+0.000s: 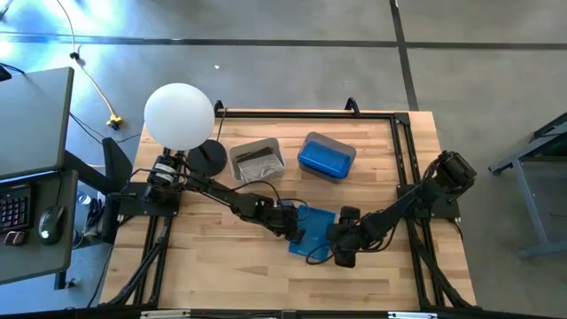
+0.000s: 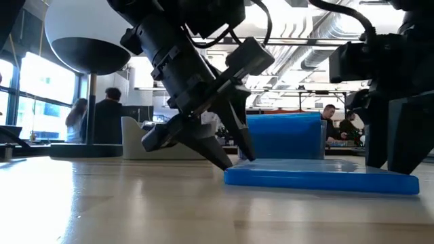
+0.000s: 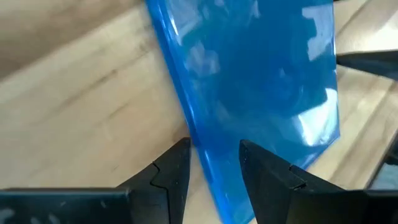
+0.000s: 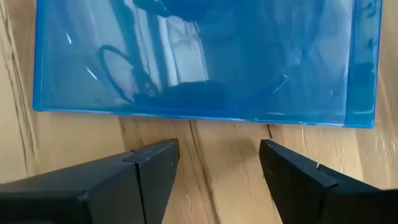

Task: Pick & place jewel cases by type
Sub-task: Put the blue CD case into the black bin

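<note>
left gripper [image 3: 214, 165] pinching blue jewel case [image 3: 249, 81], right gripper [image 4: 217, 168] spread

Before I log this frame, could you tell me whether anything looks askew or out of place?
The blue jewel case lies flat on the table, at an angle to its edges. The left gripper straddles one edge; the right gripper, open, sits just clear of it.

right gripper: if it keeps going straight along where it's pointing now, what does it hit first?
Most likely the blue jewel case lying flat on the table. The right gripper is open, fingers apart from the case's near edge, bare wood between. If it angles downward, the tabletop could come first; depth is unclear.
</note>
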Robot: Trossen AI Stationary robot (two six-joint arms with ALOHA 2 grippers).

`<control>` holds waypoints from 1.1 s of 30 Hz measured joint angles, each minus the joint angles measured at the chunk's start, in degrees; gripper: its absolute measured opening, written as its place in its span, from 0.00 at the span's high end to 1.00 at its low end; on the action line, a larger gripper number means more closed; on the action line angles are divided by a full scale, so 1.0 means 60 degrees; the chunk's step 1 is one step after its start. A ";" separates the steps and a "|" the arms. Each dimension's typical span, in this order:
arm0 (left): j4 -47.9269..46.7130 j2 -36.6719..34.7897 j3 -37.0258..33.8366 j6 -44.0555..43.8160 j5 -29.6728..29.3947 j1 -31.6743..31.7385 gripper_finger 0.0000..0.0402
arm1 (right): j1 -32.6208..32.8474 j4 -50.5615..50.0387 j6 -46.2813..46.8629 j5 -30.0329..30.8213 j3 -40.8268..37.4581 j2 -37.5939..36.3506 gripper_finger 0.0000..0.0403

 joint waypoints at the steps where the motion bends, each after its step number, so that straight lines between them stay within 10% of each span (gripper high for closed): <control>1: -0.0061 -0.0002 0.0020 0.0010 -0.0092 -0.0001 0.66 | -0.0024 0.0071 -0.0052 0.0023 0.0000 0.0004 0.45; 33: -0.2558 0.0384 0.2425 0.2456 -0.0427 0.0357 0.66 | -0.0106 0.0255 -0.1212 0.0686 -0.0025 0.0025 0.45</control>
